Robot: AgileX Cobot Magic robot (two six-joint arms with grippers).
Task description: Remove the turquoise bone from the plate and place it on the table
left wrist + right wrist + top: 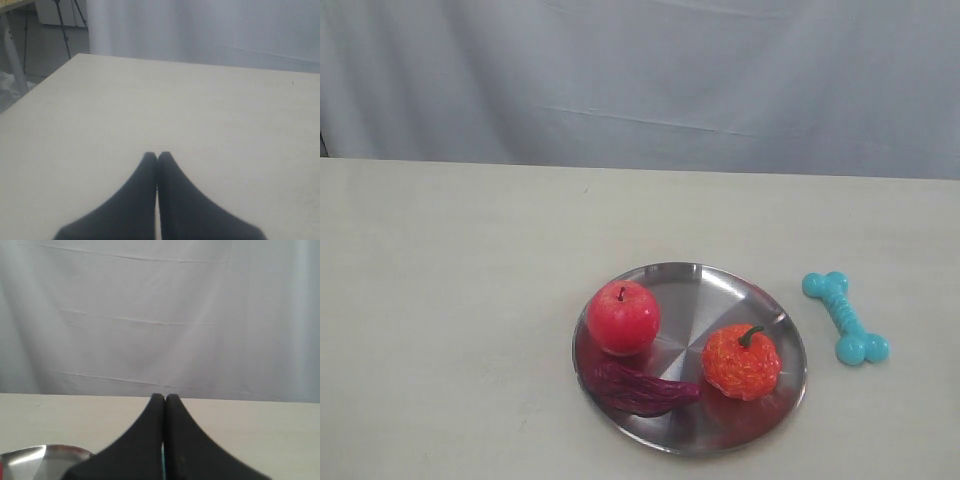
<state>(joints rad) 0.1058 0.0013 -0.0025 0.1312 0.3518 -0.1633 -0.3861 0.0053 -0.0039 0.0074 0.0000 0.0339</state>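
Note:
The turquoise bone (846,317) lies flat on the beige table (450,300), just right of the silver plate (690,285) and apart from its rim. Neither arm shows in the exterior view. My left gripper (158,155) is shut with nothing in it, over bare tabletop (200,110). My right gripper (165,397) is shut too; its black fingers hide most of what lies below, and only a thin turquoise sliver (162,460) shows through the slit between them. An edge of the plate (35,455) shows beside that gripper.
On the plate sit a red apple (622,317), an orange pumpkin-like fruit (742,361) and a dark purple sweet potato (638,388). A grey-white curtain (640,80) hangs behind the table. Tripod legs (65,25) stand past the table's edge in the left wrist view.

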